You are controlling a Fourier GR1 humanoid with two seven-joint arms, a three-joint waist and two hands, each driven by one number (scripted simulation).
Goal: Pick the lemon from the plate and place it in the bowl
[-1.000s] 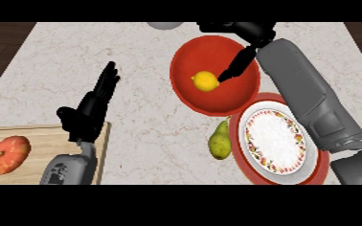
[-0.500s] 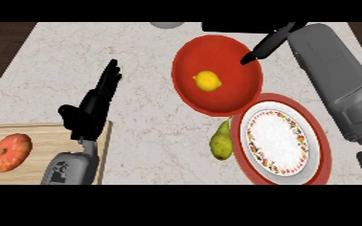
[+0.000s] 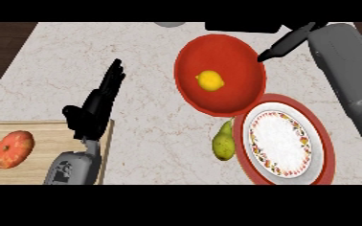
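The lemon (image 3: 210,81) is sitting inside the red bowl (image 3: 240,57), a little left of the bowl's middle, touching nothing but the bowl's floor. The bowl is standing on the pale marbled counter (image 3: 155,52), toward the upper right. Just below it the plate (image 3: 286,142) is lying with a white middle, a patterned ring and a red rim, its upper edge tucked right up against the bowl's lower rim; nothing is lying on the plate. A green pear (image 3: 224,142) is lying on the counter against the plate's left edge, stem end pointing up toward the bowl. The right hand (image 3: 286,43) is showing at the upper right, just beyond the bowl's right rim, with straight dark fingers pointing down-left toward that rim and holding nothing; the grey forearm is running down the right edge. The left hand (image 3: 96,110) is resting at the left, well apart from the bowl, fingers straight, pressed together and pointing up, holding nothing. A wooden cutting board (image 3: 67,129) is lying in the lower left corner with a red apple (image 3: 16,148) on it.
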